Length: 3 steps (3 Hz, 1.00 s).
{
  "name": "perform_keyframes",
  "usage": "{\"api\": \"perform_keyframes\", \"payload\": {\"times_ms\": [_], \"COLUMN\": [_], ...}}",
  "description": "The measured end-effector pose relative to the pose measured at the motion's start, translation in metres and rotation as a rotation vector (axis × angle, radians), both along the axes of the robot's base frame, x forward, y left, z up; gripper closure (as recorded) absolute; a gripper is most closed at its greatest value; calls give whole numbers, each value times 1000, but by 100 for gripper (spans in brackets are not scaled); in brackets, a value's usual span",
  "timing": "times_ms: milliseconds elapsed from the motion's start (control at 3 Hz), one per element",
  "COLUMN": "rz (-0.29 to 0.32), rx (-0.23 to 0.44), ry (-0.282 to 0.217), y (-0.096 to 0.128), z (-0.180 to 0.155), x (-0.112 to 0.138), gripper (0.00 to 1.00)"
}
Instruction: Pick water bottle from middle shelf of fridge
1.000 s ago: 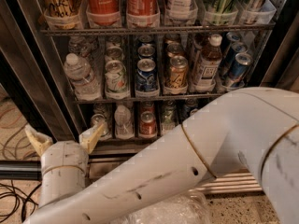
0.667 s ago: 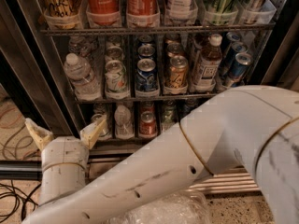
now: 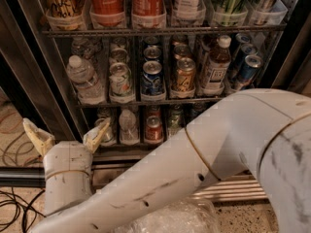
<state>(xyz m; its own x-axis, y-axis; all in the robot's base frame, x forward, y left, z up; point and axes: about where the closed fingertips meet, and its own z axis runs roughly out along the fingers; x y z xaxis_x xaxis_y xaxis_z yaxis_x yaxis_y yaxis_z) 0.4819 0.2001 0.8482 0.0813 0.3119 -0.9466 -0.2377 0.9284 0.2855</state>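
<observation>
Low at the left of the camera view, your gripper [image 3: 68, 139] sits in front of the fridge [image 3: 19, 89], level with the lowest rack. Its two tan fingers [image 3: 39, 136] are spread wide apart with nothing between them. The right finger overlaps the leftmost can [image 3: 108, 130] of that rack. Compared with a second ago, the gripper has lifted a little and the fingers stand just as wide.

You will find the water bottle [image 3: 83, 79] upright at the left end of the middle shelf [image 3: 160, 101], above and slightly right of the gripper and well apart from it. It has not moved. Just right of it stand rows of cans [image 3: 152, 76], and further right an amber bottle [image 3: 214, 64]. The white arm [image 3: 218, 149] crosses the near right of the view, hiding the right part of the lowest rack. Cables [image 3: 14, 152] lie on the floor at the left.
</observation>
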Motion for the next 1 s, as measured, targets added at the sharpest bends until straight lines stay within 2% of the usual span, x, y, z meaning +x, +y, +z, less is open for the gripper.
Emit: {"api": "perform_keyframes", "payload": {"times_ms": [333,667,1000], "rz": [0,-4,-57], "rx": [0,-66,-193], "ry": [0,-4,-33], "y": [0,9,3], "z": [0,-7,-9], "x": [0,8,23], "gripper": [0,0,0]}}
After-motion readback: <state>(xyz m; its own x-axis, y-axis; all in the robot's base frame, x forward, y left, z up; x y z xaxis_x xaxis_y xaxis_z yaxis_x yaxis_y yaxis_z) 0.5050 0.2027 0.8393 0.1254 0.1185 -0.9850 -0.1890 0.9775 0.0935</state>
